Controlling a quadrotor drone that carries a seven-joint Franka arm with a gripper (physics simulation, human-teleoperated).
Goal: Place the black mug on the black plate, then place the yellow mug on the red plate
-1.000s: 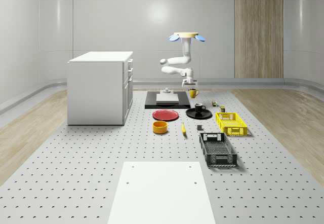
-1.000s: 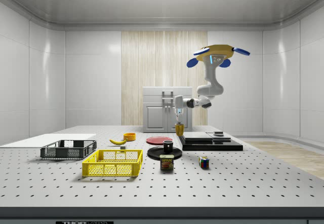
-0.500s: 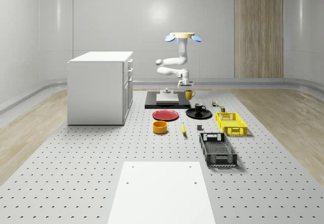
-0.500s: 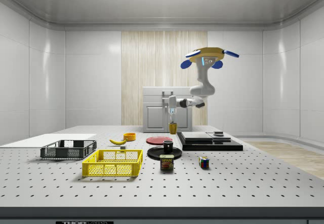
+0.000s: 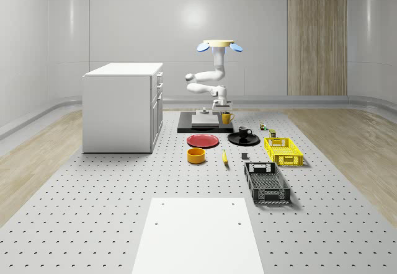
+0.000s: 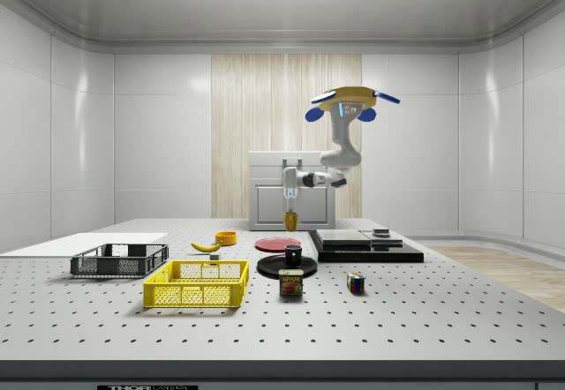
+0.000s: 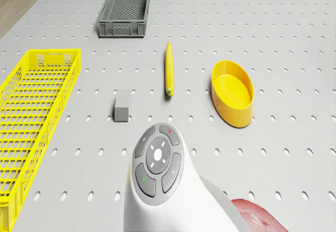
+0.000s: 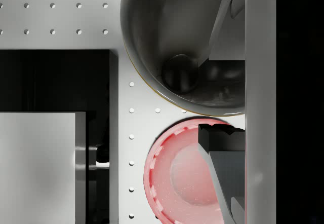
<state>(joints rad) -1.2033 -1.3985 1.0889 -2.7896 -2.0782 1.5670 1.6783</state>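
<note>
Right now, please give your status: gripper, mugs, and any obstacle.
Gripper shut on yellow mug, drone hovering. Black mug sits on black plate. Red plate bare, path clear.

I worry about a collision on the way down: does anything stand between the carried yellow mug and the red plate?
Nothing visible does. The gripper holds the yellow mug in the air; the red plate is bare, and the black mug sits aside on the black plate.
</note>
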